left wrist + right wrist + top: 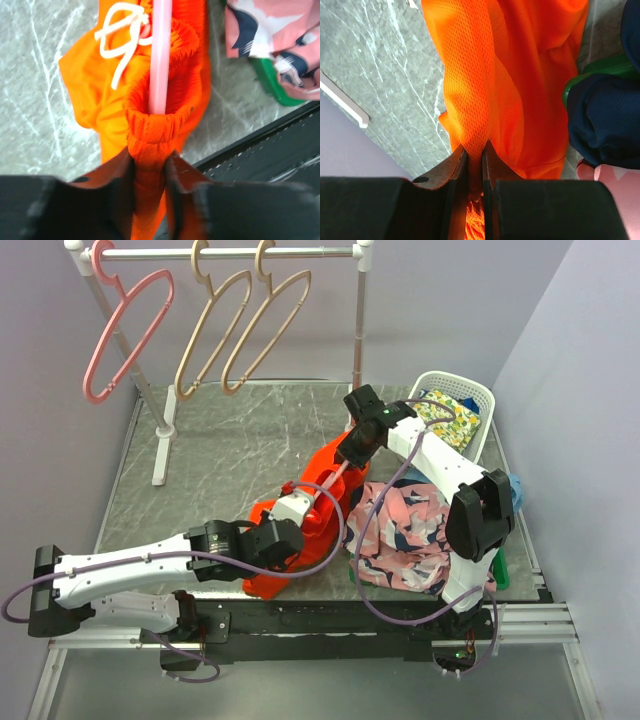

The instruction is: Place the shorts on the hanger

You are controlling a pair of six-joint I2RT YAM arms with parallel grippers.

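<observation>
Shorts [90, 100]: left wrist shows hanger [160, 55] inside waistband [150, 125]; right wrist, pinched fabric.

The soft orange-red mesh shorts [318, 485] with a white string [117, 37] are bunched up and pulled long across the grey table [220, 440]. One arm of a thin pink plastic hanger [160, 55] pokes into their scrunched waist.

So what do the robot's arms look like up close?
The left arm and right arm are chunky white tubes joined by black blocks. A thin purple cable loops along each one. The left gripper and right gripper each end in two flat dark fingers on a black body.
</observation>
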